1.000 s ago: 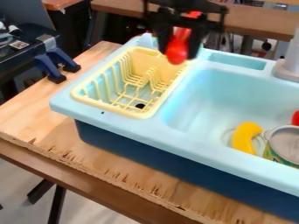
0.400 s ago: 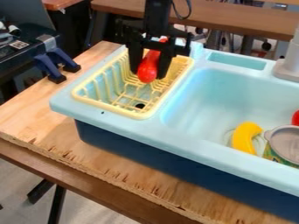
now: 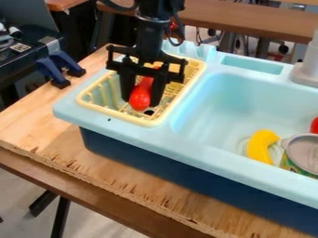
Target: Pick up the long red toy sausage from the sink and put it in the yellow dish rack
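Note:
The black gripper [image 3: 142,98] hangs down over the yellow dish rack [image 3: 119,114] at the left side of the light blue sink. Between its two fingers is a red object [image 3: 140,98] with a rounded lower end, gripped and pointing downward within the rack's outline. The upper part of the red object is partly hidden by the gripper. Whether its lower end touches the rack's bottom, I cannot tell.
In the sink basin [image 3: 211,111] at the right lie a yellow curved object [image 3: 261,146], a can [image 3: 303,152] and part of a red thing [image 3: 314,125]. A grey faucet base [image 3: 305,74] stands at the right. Blue clamps [image 3: 60,68] grip the table's left side.
The gripper has moved left and down from above the back of the sink to the dish rack, carrying the red object with it. The things in the basin have stayed put.

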You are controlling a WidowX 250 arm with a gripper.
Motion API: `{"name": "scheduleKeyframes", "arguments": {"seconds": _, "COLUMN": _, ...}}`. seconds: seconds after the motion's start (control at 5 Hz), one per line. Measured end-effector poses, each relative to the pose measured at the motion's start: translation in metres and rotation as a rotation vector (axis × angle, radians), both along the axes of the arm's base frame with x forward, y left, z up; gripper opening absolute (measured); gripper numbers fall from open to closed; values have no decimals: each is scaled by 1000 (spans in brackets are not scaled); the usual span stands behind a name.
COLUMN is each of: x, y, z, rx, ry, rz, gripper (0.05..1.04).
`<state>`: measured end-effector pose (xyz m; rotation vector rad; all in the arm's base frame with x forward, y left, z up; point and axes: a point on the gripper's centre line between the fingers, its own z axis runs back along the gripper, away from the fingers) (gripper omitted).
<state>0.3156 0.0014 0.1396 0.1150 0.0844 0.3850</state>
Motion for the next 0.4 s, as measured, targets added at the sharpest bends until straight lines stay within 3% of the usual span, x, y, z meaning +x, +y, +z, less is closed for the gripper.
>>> {"name": "scheduleKeyframes", "arguments": {"seconds": 0.4, "x": 0, "y": 9, "z": 1, "rx": -5, "ry": -2, "rz": 24, "gripper": 566}}
